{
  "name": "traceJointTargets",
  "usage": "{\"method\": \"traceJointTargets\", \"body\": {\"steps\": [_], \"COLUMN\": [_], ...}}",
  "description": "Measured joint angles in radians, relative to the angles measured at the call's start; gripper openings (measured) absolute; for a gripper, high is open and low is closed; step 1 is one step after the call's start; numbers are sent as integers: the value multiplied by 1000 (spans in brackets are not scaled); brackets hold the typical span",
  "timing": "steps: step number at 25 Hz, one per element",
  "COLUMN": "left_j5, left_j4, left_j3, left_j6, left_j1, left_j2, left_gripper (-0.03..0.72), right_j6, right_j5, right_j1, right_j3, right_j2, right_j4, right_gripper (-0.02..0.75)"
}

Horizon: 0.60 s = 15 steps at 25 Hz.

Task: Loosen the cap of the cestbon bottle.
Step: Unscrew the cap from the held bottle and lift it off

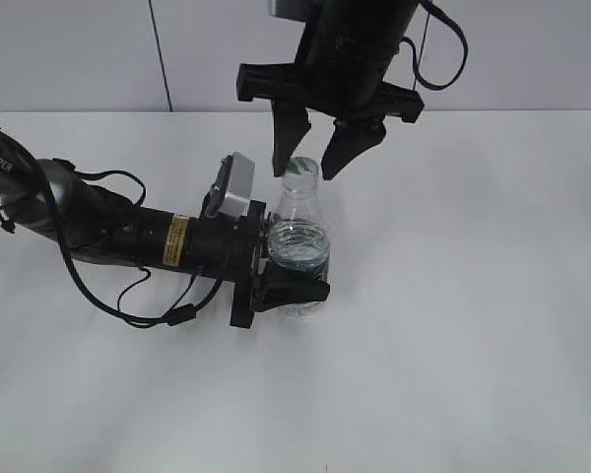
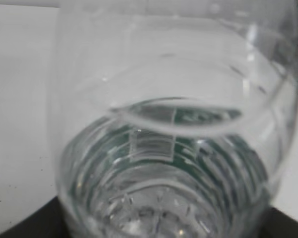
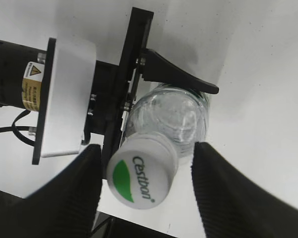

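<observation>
Exterior view: the cestbon bottle (image 1: 297, 241) is held upright on the white table (image 1: 473, 325), clamped at its body by the left gripper (image 1: 294, 281); a pale wall is seen behind.

Left wrist view: mostly the bottle's clear wall is shown, close up.

Right wrist view: the cap (image 3: 141, 171) is straddled untouched by the spread right gripper (image 3: 145, 186). The cap should be centred before closing.
</observation>
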Motion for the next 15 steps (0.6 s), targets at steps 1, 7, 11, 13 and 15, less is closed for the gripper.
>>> {"method": "traceJointTargets", "body": {"steps": [1,7,11,13,15], "left_j5": [0,0,0,1,1], "left_j4": [0,-1,-1,-1,-1], "left_j3": [0,0,0,0,0], "left_j6": [0,0,0,0,0], "left_j1": [0,0,0,0,0], "left_j2": [0,0,0,0,0], "left_gripper": [407,407,407,407,407], "right_j6": [0,0,-12,-29,-65], "right_j5": [0,0,0,0,-1], "right_j1": [0,0,0,0,0], "right_j3": [0,0,0,0,0], "right_j2": [0,0,0,0,0], "right_j4": [0,7,7,9,10], "right_gripper": [390,307,305,305,305]}}
